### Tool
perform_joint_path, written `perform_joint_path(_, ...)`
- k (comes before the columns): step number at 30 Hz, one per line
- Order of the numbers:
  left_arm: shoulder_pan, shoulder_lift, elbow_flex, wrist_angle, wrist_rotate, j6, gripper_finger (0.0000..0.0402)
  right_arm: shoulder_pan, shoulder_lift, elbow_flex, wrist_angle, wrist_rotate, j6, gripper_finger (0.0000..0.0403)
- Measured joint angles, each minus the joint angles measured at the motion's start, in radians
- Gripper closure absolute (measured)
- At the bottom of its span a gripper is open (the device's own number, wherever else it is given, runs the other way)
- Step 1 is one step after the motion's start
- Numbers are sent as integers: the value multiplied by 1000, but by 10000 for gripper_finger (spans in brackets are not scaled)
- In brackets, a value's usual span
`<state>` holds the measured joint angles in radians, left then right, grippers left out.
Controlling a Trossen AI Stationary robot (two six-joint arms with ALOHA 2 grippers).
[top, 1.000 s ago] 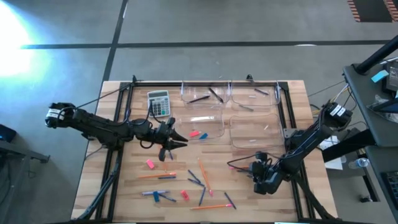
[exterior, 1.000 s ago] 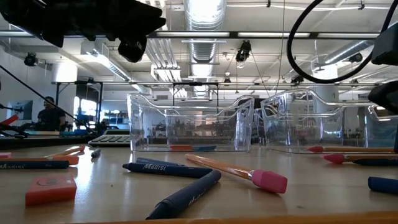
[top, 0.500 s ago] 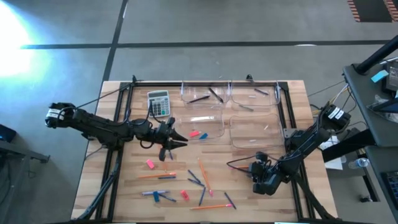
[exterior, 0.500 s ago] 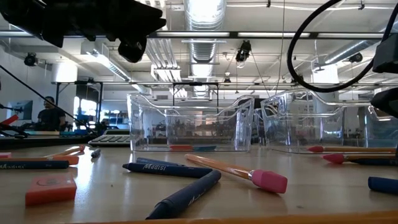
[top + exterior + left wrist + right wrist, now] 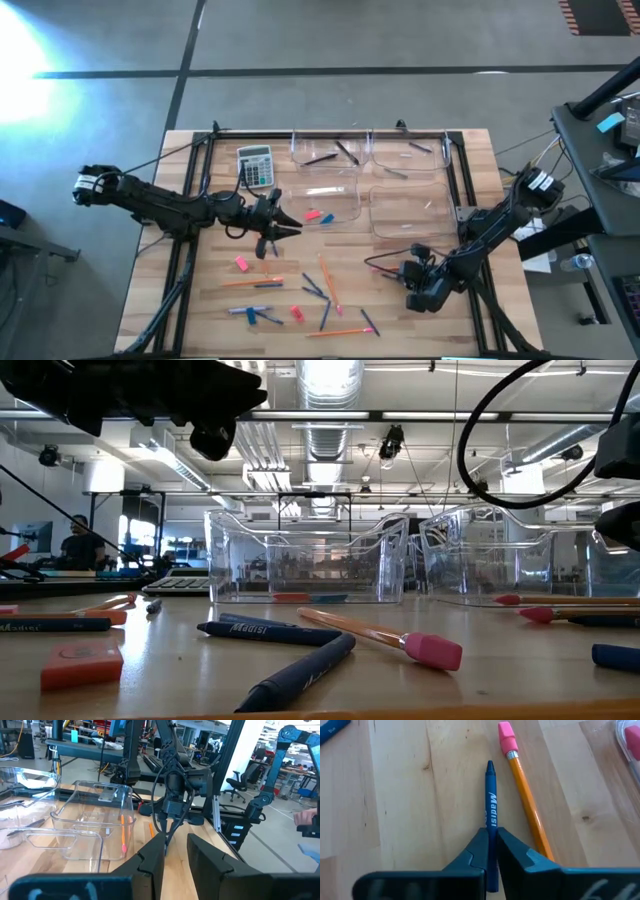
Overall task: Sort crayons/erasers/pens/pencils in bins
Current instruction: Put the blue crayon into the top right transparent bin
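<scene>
Now the right claw (image 5: pixel 490 842) has pressed together — its two dark fingers, spread a moment ago, pinch the blue crayon (image 5: pixel 491 807) marked "Madisi" around its middle, while the crayon's tip points straight ahead of the claw. Just beside it, off one finger, lies an orange pencil (image 5: pixel 526 802) with its pink eraser end forward; it is near the crayon but not caught in the grip. Both lie flat on the wooden worktop (image 5: pixel 400 795), so the crayon is gripped but not yet lifted. Judging from this, the pick is made and the next step is a lift and a carry to one of the clear bins (image 5: pixel 410 205), which stand well ahead of the claw, farther up the worktop.

Meanwhile the left claw (image 5: pixel 283 226) hovers beside the nearest bin, fingers a little apart and holding nothing — the pink and blue erasers (image 5: pixel 318 215) sit in the bin just in front of it.
</scene>
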<state>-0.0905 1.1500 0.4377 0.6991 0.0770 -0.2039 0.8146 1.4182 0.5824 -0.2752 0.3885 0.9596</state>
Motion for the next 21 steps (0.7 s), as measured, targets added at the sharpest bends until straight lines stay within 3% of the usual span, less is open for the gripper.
perform_joint_path(5, 0, 0, 0, 0, -1, 0, 332, 2, -52, -3, -2, -39, 2, 387)
perform_joint_path(12, 0, 0, -1, 0, -2, 0, 332, 2, -119, 15, -3, -1, -27, 388)
perform_joint_path(21, 0, 0, -1, 0, -3, 0, 332, -3, -138, 136, -3, 150, -174, 389)
